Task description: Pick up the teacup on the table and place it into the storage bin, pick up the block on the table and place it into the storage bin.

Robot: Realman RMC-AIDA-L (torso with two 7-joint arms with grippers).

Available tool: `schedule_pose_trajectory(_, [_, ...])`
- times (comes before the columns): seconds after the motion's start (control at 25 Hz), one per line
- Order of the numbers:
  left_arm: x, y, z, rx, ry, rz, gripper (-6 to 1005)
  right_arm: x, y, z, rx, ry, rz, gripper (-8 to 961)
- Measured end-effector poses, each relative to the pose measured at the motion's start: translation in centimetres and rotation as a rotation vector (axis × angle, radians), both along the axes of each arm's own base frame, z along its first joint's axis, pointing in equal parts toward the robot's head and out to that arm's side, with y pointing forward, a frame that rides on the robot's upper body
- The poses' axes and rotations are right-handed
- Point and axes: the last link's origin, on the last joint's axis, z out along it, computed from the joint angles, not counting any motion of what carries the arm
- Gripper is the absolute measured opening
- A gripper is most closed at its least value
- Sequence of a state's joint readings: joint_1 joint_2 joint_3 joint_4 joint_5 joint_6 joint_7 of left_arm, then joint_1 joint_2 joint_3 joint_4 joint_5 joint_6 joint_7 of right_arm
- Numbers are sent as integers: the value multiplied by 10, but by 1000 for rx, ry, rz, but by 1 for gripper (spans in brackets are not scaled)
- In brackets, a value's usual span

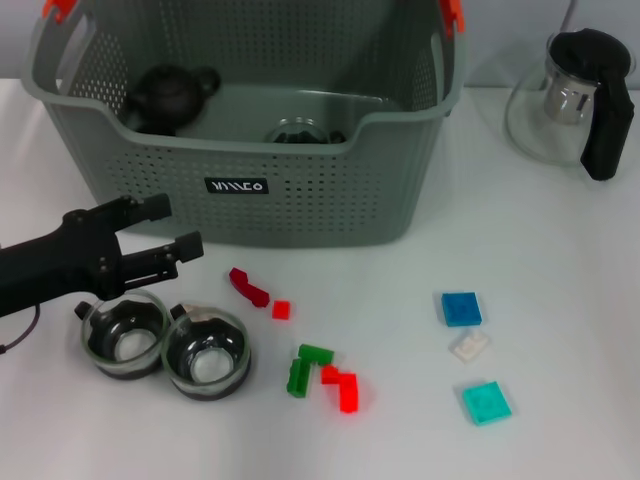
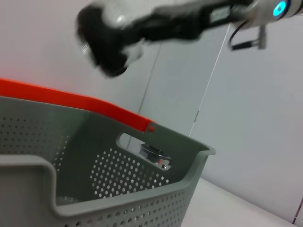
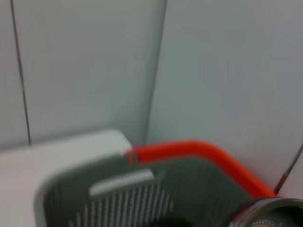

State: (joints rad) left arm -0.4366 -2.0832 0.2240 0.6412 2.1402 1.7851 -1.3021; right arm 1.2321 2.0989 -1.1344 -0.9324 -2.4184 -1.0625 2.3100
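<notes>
head view showed two glass teacups [image 1: 165, 342] side by side at the near left of the table [image 1: 560, 300], both not yet in the bin. just right of them lay a scatter of small blocks [image 1: 320, 372] in red and green, and further right blue, white and teal tiles [image 1: 461, 308]. directly above the cups hovered the left gripper [image 1: 165, 228], its black fingers spread apart and empty, pointing right toward the front wall of the storage bin [image 1: 300, 190]. beyond that, the grey bin sat at the far left-centre, holding a dark teapot [image 1: 165, 97] and a glass piece near its front wall. at the far right stood a glass pitcher [image 1: 575, 100] with a black handle. the right gripper was not seen in this view, but its wrist view showed it holding a teacup. the step in hand looked like the right gripper carrying a teacup to the bin; next the right gripper likely needed to lower the cup into the bin and let go.
</notes>
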Motion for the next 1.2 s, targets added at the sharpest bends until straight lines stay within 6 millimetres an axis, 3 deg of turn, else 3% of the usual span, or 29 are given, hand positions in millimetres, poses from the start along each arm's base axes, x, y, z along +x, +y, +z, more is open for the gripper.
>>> schedule_pose_trajectory(0.28, [-1, -1, 0, -1, 2, 5, 841, 16, 10, -58, 50, -208, 36, 55])
schedule_pose_trajectory(0.48, [-2, -1, 0, -1, 6, 9, 841, 27, 16, -67, 83, -216, 3, 55])
schedule_pose_trajectory(0.96, [-2, -1, -2, -5, 5, 14, 842, 57, 7, -85, 35, -313, -20, 77])
schedule_pose_trajectory(1.2, [-2, -1, -3, -7, 4, 13, 842, 60, 3, -91, 18, -317, -19, 105])
